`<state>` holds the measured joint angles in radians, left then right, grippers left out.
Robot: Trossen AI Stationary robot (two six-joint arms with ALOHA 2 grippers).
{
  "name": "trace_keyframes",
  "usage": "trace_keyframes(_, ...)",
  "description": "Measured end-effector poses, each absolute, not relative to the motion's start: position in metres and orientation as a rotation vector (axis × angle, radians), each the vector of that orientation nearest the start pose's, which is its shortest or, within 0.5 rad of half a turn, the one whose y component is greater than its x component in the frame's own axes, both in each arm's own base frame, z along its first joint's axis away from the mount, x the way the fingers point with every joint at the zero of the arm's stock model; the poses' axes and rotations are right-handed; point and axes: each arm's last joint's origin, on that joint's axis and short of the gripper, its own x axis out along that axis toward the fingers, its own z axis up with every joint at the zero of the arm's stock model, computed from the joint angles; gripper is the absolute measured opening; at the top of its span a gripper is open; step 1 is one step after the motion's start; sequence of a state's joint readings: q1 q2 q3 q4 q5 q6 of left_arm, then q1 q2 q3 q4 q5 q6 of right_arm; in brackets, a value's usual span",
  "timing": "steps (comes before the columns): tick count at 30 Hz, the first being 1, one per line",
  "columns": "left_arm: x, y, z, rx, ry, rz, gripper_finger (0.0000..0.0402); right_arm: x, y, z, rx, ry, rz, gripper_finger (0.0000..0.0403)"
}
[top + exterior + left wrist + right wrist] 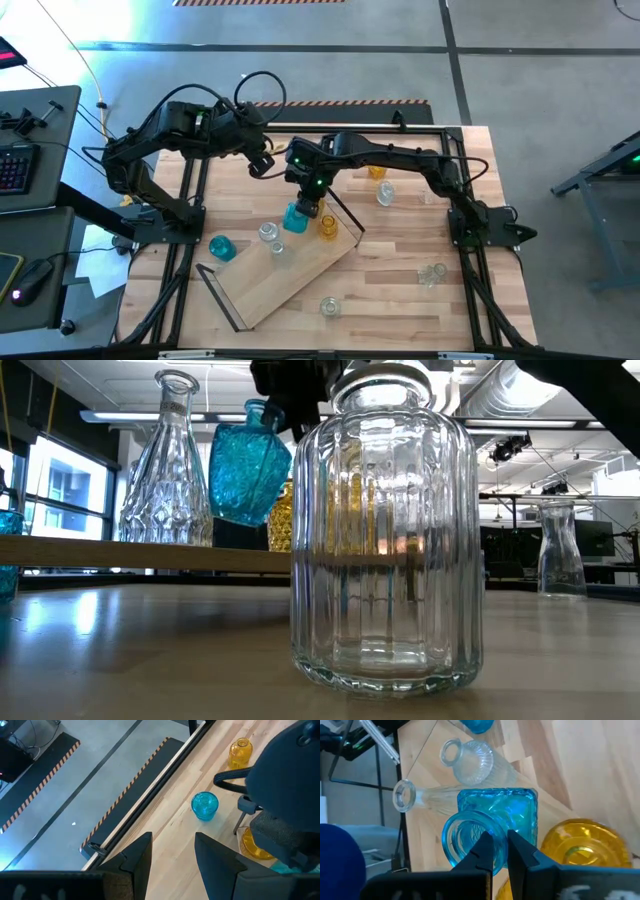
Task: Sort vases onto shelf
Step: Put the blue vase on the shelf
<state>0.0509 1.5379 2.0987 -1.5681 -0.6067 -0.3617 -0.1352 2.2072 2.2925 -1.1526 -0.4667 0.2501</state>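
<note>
Fingers (487, 851) of the right gripper (499, 851) pinch the rim of a square teal vase (497, 815), one inside the mouth and one outside, with only the glass wall between them. In the high view this gripper (303, 205) sits at the centre of the frame, over the upper end of the shelf (290, 275), a light-wood board lying diagonally across the striped table (400, 290). The teal vase (295, 218) hangs beneath it, and in the low view it (248, 460) appears tilted, above the board's edge (150, 555) in the upper left of the frame. Just right of it in the high view stands an amber vase (328, 226) at the board's upper right corner; the right wrist view shows it (580, 845) next to the teal one.

On the board, left of the teal vase, stand a clear cut-glass vase (268, 234) and a clear ribbed vase (279, 250). A round teal vase (221, 246) stands on the table off the board's left edge. A clear ribbed jar (329, 306) sits below the board near the bottom centre and fills the low view (385, 530).

The left gripper (262, 162) hovers above the table's upper edge, left of centre, its fingers (137, 857) partly apart and holding nothing. More vases stand in the upper right of the table: a yellow one (377, 171), a clear one (385, 194), and another clear one (433, 272) lower right.
</note>
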Motion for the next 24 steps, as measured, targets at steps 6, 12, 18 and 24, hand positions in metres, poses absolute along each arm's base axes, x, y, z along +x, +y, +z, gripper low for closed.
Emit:
trace_keyframes(6, 0.235, 0.029, 0.471, -0.033, 0.86, 0.766, 0.014, 0.465, -0.05, 0.306, 0.561, 1.064, 0.176, 0.0005)
trace_keyframes(12, 0.235, 0.029, 0.471, -0.027, 0.861, 0.768, 0.014, 0.467, -0.051, 0.302, 0.568, 1.065, 0.171, 0.0005)
trace_keyframes(18, 0.235, 0.029, 0.471, -0.022, 0.862, 0.765, 0.014, 0.467, -0.05, 0.302, 0.571, 1.069, 0.17, 0.0005)
trace_keyframes(24, 0.235, 0.029, 0.471, -0.022, 0.862, 0.765, 0.014, 0.467, -0.051, 0.302, 0.571, 1.07, 0.169, 0.0005)
